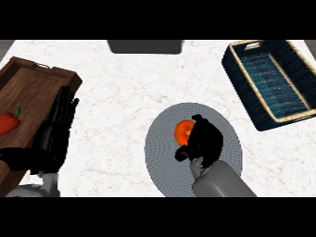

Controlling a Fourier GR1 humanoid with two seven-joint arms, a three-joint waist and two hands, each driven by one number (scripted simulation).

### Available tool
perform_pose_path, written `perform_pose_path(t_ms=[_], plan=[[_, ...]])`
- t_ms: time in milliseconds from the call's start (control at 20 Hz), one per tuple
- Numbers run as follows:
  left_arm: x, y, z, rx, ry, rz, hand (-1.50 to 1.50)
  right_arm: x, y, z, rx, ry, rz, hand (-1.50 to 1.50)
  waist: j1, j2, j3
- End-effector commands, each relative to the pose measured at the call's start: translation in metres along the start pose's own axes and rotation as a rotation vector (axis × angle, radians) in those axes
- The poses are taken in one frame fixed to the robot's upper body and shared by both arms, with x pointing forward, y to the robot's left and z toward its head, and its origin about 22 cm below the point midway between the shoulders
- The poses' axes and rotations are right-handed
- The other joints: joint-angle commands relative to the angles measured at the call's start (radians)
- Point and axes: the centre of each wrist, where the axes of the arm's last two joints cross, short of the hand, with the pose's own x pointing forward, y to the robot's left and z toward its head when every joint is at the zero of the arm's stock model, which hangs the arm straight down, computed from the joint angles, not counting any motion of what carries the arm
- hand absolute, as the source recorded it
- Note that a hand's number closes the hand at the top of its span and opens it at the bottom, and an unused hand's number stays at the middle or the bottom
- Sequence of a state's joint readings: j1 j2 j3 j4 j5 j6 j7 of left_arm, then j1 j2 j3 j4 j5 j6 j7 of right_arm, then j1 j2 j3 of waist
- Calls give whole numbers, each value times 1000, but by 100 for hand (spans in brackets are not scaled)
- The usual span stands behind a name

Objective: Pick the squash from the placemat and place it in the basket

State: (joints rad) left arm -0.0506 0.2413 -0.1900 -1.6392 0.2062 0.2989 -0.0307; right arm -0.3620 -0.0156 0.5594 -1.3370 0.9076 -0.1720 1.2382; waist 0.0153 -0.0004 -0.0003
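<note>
1. The squash (182,132), orange, lies on the round grey placemat (161,171) at lower centre of the frame, in the mat's upper half.
2. The right hand (205,141) comes in from the lower edge and covers the squash's right side. Whether it is grasping the squash or only lying against it cannot be told.
3. The basket (239,78), dark blue with a tan rim, stands at the upper right, tilted, apart from the placemat. White marble counter (119,92) lies between them.
4. A wooden tray (16,88) fills the left side and holds a red pepper (3,124).
5. The left hand (51,139) rests over the tray's right edge, fingers straight and released, pointing up the frame.
6. A dark grey object (145,46) sits at the top centre, well apart from the squash.
</note>
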Motion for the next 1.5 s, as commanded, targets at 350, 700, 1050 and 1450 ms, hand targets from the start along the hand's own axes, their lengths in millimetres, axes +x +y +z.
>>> perform_pose_path(t_ms=[350, 700, 1050, 1450], plan=[[2, 9, 7, -4, -3, -4, 0, 24, 8, 3, -2, 124, 88, 150, 0, 0, 0], [10, 4, -3, -24, -18, 6, 0, 49, -27, -53, -46, 216, 43, 150, 19, 14, 0], [9, -13, 0, -97, -47, 18, 0, 30, -102, -135, -223, 453, -66, 150, 99, 59, -1], [10, -21, -5, -124, -42, 10, 0, 67, -165, -145, -507, 412, -251, 150, 134, 56, -1]])
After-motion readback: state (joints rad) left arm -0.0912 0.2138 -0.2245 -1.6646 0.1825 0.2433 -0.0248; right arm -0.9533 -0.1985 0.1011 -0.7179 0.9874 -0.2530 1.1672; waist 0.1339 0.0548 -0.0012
